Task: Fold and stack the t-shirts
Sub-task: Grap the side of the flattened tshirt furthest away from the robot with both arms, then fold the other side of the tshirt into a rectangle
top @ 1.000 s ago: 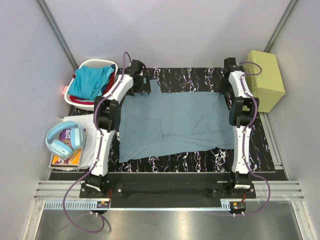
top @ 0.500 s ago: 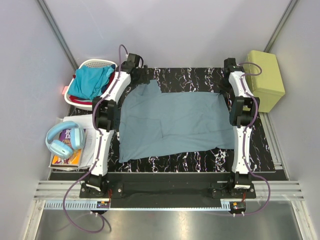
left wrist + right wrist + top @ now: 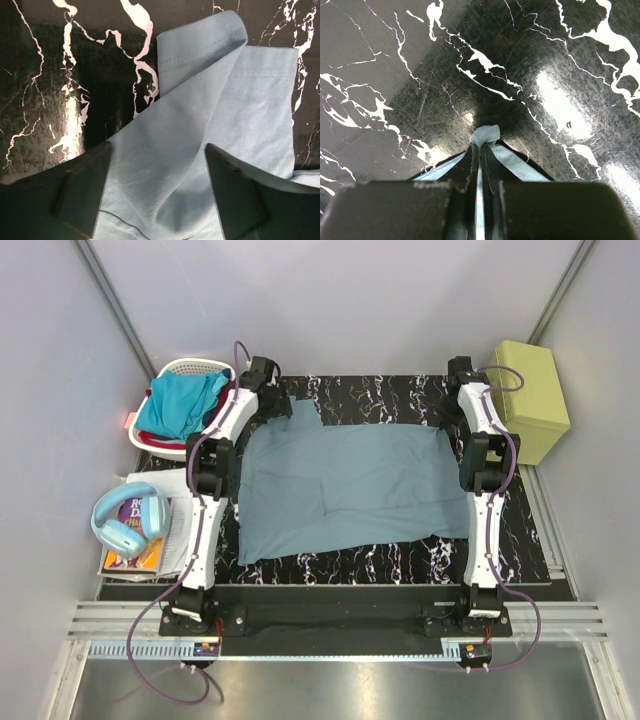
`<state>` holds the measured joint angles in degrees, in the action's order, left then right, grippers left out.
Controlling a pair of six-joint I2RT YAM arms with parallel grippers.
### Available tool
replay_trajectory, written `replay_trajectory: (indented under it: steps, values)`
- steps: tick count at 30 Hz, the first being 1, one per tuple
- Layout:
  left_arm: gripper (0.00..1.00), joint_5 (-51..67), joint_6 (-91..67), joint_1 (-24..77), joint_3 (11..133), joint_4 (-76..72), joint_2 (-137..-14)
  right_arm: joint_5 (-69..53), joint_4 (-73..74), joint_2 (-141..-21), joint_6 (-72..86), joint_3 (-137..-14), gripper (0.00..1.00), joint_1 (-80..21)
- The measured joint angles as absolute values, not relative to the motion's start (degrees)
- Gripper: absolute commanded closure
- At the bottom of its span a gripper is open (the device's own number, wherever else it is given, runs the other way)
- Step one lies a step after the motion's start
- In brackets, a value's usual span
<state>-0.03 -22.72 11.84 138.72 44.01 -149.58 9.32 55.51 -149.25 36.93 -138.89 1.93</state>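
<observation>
My right gripper (image 3: pixel 481 150) pinches shut on a corner of the tee (image 3: pixel 350 485), likely for folding; my left gripper (image 3: pixel 157 175) hangs wide open over another corner, holding nothing.

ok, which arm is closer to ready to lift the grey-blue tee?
Right. The right gripper is shut on a corner of the tee; the left gripper is open over it, gripping nothing.
</observation>
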Motion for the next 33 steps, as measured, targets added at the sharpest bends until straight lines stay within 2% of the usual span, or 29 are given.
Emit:
replay_trajectory:
  steps: [1, 2, 5, 6, 8, 12, 18, 20, 33]
  values:
    - [0.45, 0.08, -22.98, 11.84, 138.72, 44.01, -149.58, 9.32, 55.51, -149.25, 36.93, -138.82, 1.0, 1.93]
    - [0.61, 0.1, -22.96, 11.84, 138.72, 44.01, -149.6, 9.32, 55.48, -149.23, 36.97, -138.82, 1.0, 1.93]
    - [0.79, 0.1, -23.09, 11.86, 138.45, 43.75, -149.58, 9.32, 55.46, -149.23, 36.97, -138.76, 1.0, 1.93]
    - [0.81, 0.05, -23.11, 11.9, 138.17, 43.42, -149.58, 9.3, 55.46, -149.23, 36.97, -138.76, 1.0, 1.93]
    - [0.82, -0.16, -23.03, 12.01, 137.38, 43.03, -149.51, 9.32, 55.46, -149.23, 36.97, -138.76, 1.0, 1.93]
    - [0.91, -0.67, -22.94, 12.14, 136.68, 42.87, -148.94, 9.3, 55.46, -149.21, 36.97, -138.76, 1.0, 1.93]
    - [0.94, -1.28, -22.9, 12.16, 135.72, 42.87, -146.5, 9.3, 55.46, -149.21, 36.99, -138.76, 1.0, 1.93]
    - [0.99, -1.48, -22.9, 12.16, 135.06, 42.94, -145.21, 9.3, 55.51, -149.16, 37.01, -138.76, 1.0, 1.93]
    - [1.0, -2.24, -22.83, 13.04, 124.49, 42.63, -132.55, 8.88, 56.49, -144.68, 37.39, -135.02, 1.0, 1.89]
